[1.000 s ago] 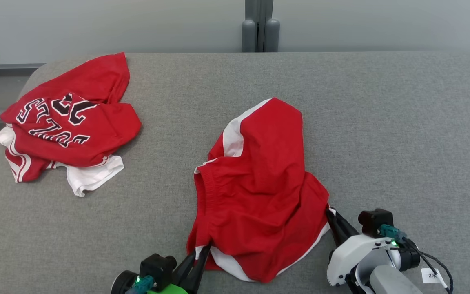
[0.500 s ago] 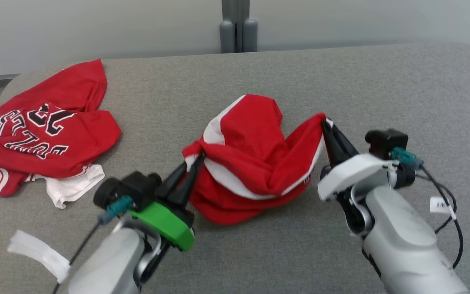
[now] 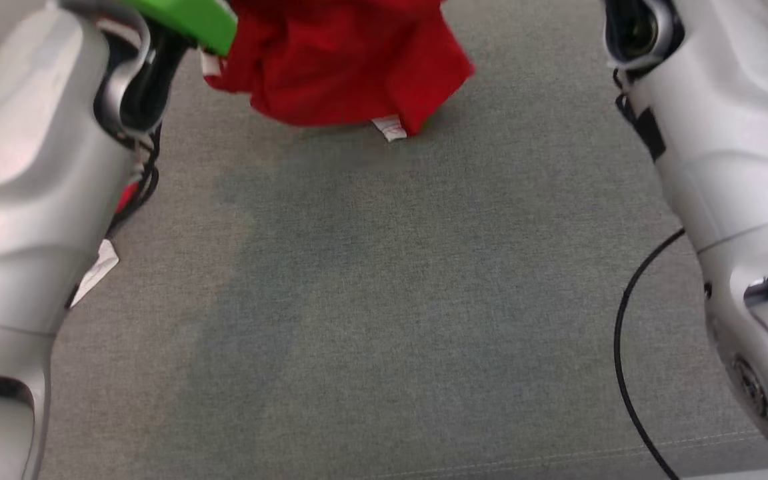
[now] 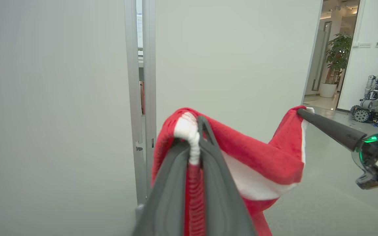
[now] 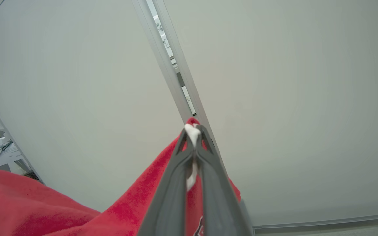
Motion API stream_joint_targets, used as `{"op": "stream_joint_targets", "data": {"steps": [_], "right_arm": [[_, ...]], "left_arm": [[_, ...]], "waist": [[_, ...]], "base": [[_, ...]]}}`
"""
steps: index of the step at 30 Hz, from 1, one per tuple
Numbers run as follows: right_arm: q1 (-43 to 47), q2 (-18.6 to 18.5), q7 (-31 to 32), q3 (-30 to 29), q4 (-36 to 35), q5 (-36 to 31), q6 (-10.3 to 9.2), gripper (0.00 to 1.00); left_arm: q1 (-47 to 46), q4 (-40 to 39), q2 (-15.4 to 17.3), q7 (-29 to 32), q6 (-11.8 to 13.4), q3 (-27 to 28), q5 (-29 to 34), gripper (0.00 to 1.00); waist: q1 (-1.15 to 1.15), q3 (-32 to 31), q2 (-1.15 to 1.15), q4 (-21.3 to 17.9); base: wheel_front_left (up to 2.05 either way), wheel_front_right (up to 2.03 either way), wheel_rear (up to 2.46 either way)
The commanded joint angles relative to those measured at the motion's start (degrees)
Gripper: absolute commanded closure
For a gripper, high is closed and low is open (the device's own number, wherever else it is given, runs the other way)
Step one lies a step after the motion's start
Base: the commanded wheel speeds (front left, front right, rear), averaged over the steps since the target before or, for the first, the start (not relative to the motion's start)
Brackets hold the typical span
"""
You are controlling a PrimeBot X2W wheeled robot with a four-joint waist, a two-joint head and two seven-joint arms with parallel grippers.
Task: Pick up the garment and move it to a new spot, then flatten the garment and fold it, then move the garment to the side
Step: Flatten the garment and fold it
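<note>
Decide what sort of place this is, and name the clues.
Probably a robotics lab in an office building: pale partition walls with a metal post, a potted plant by a doorway, and another wheeled robot parked on the floor beyond.

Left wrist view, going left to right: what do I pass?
Grey metal post → left gripper pinching one corner → red garment sagging between → right gripper pinching the other corner.
</note>
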Motion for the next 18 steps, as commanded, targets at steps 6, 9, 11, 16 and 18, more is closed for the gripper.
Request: {"op": "stream_joint_targets", "data": {"steps": [6,9,11,16,18], "right_arm": [[-14.83,0.25,-1.67,-2.61,7.08,-0.70,-0.08,1.00],[-18.55,0.17,-2.05,-2.65,8.79,-1.68,-0.08,1.00],[-19.48,0.31,-2.18,-2.12,9.34,-1.93,-0.08,1.00],[-15.66,0.36,-2.18,-0.86,8.29,-0.91,-0.08,1.00],[-12.76,0.40,-2.19,-0.14,7.29,-0.51,-0.08,1.00]], "left_arm": [[-15.78,5.92,-1.52,-1.47,-0.16,-3.69,-2.34,1.00],[-20.17,7.19,-1.80,-2.87,-0.16,-4.76,-3.91,1.00],[-21.23,7.56,-1.66,-3.57,-0.16,-5.50,-4.78,1.00],[-17.41,7.70,-1.00,-4.34,-0.16,-8.71,-7.46,1.00],[-14.97,7.06,-0.69,-4.58,-0.16,-9.03,-8.37,1.00]], "waist": [[-0.01,6.48,0.00,-1.65],[-0.01,7.23,0.00,-1.84],[-0.01,7.71,0.00,-1.95],[-0.01,8.74,0.00,-2.05],[-0.01,8.67,0.00,-2.09]], "base": [[0.00,0.00,0.00],[0.00,0.00,0.00],[0.00,0.00,0.00],[0.00,0.00,0.00],[0.00,0.00,0.00]]}}
